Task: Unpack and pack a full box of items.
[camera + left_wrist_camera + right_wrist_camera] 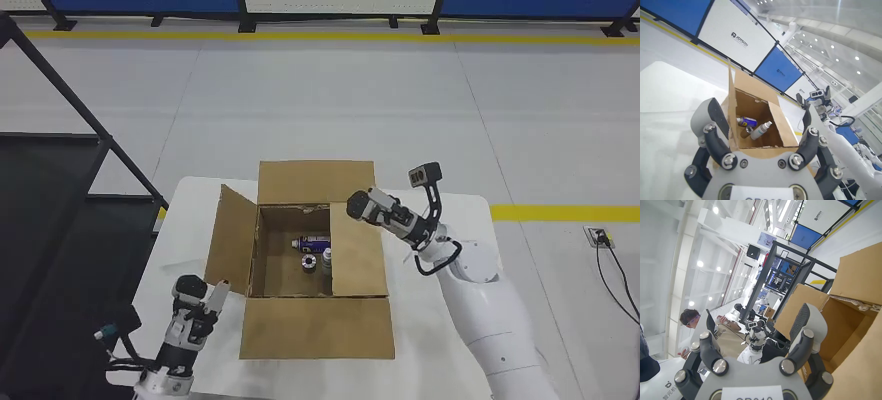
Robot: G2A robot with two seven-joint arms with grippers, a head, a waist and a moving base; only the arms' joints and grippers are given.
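Observation:
An open cardboard box stands mid-table with its right flap leaning in over part of the opening. On its floor lie a blue spray can, a white spray bottle and a small round-capped item. My left gripper is open at the front corner of the box's left flap. The flap's edge rises just inside one finger; contact is unclear. My right gripper hangs open and empty above the box's back right corner.
The white table has bare room to the right of the box and in front of it. A black metal frame stands beyond the table's left edge. The folded-out front flap covers the table next to the box.

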